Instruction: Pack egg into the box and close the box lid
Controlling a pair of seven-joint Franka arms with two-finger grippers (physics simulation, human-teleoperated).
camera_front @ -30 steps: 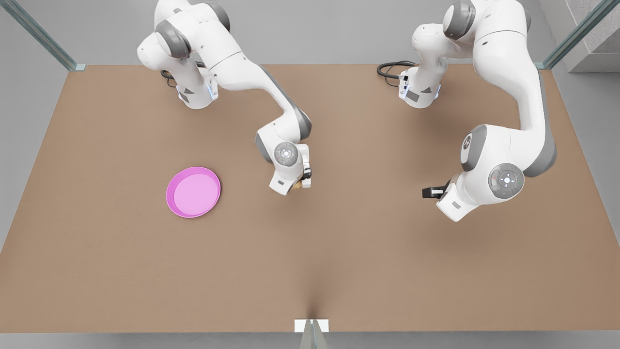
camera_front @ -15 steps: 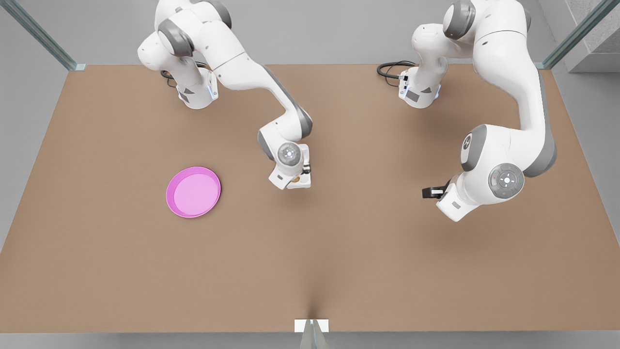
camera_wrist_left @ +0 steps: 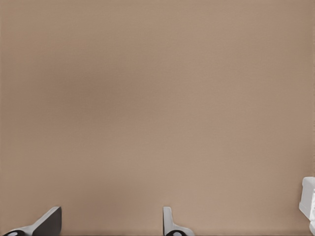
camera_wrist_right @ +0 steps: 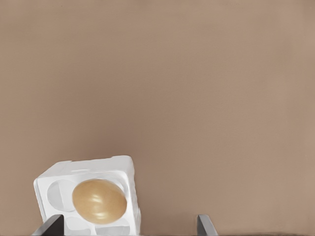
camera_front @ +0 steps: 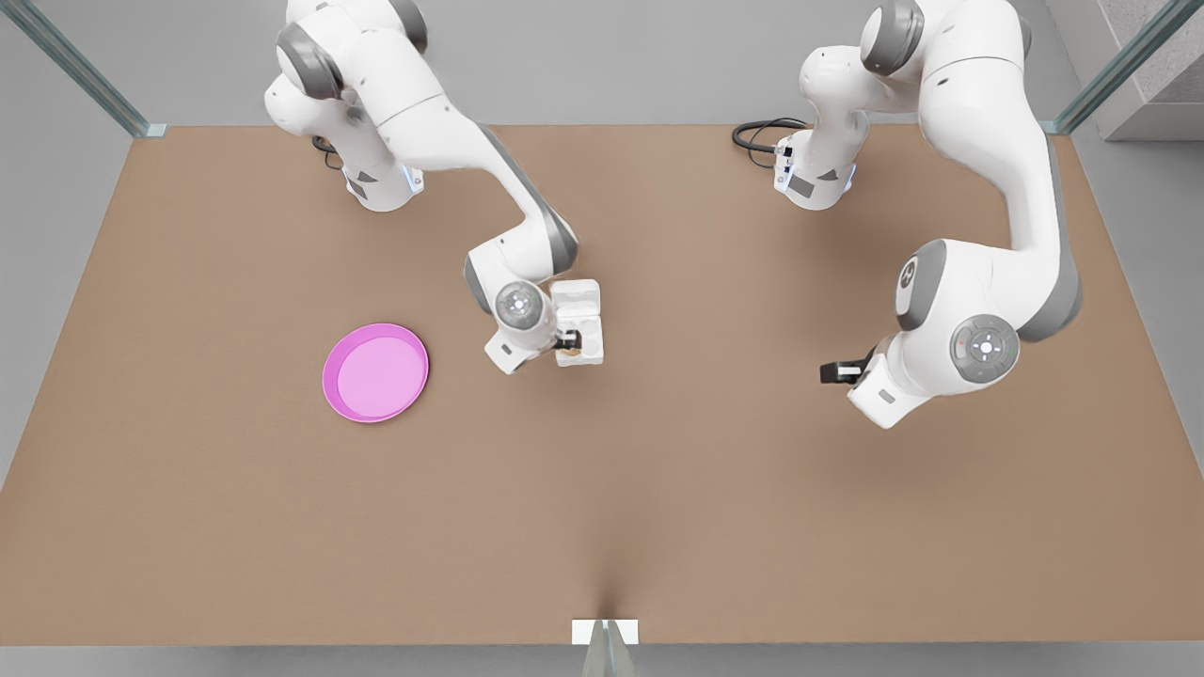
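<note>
The white box [camera_front: 585,350] lies mid-table with its box lid [camera_front: 577,298] hinged open, flat on the far side. The tan egg [camera_wrist_right: 99,200] rests in one cup of the box [camera_wrist_right: 125,169]. My right gripper [camera_front: 566,339], on the arm at the front view's left, hovers over the tray's left part; its fingers [camera_wrist_right: 54,224] stand wide apart, open, around nothing. My left gripper [camera_front: 833,373], on the arm at the front view's right, waits open [camera_wrist_left: 109,227] above bare table, well away from the box.
A round pink plate [camera_front: 374,372] lies to the front view's left of the box. A black cable [camera_front: 757,136] coils by the far arm base. A small white marker [camera_front: 604,632] sits at the table's near edge. A white object [camera_wrist_left: 308,199] pokes in at the left wrist view's edge.
The right arm's wrist has swung toward the front view's left, uncovering the open lid. The egg it carried now lies in a cup. The left arm has not moved.
</note>
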